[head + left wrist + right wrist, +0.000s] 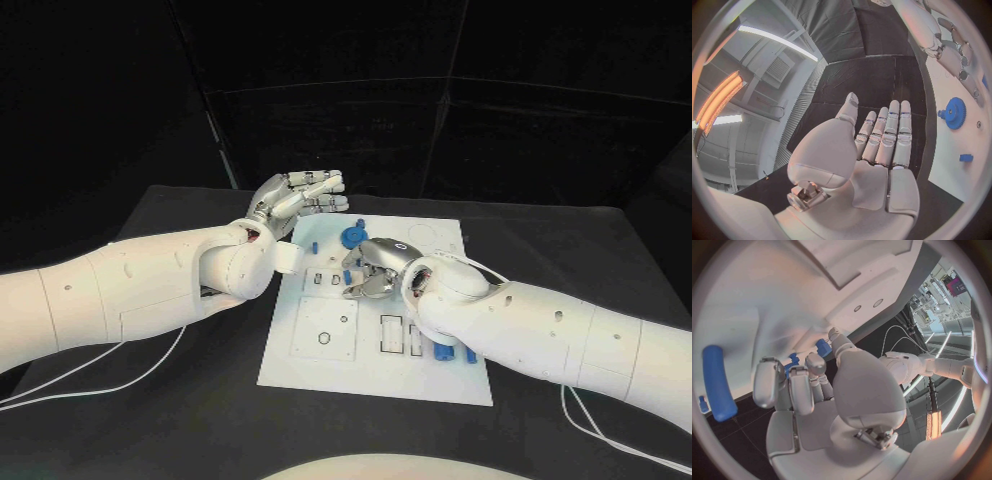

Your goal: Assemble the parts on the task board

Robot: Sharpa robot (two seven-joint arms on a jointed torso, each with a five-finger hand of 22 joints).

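A: Left hand (296, 200)?
B: Raised off the table (188, 215) just beyond the board's far-left corner, palm flat, fingers (891, 131) straight and side by side, thumb apart. Holding nothing, touching nothing.
A: Right hand (372, 268)?
B: Down over the task board (320, 350) mid-section, fingers (795, 385) curled toward the plate. Can't tell if pinching anything; fingertips hidden.
A: Parts?
B: Blue gear (352, 235) on the far part of the board, lying flat, just beyond right hand; left wrist cam too (954, 113). Small blue block (966, 158) on the board near it. Long blue bar (717, 382) near right hand, standing upright on the plate, long axis roughly parallel to that hand's fingers. More blue pieces (441, 351) at board's near-right edge, by right forearm.
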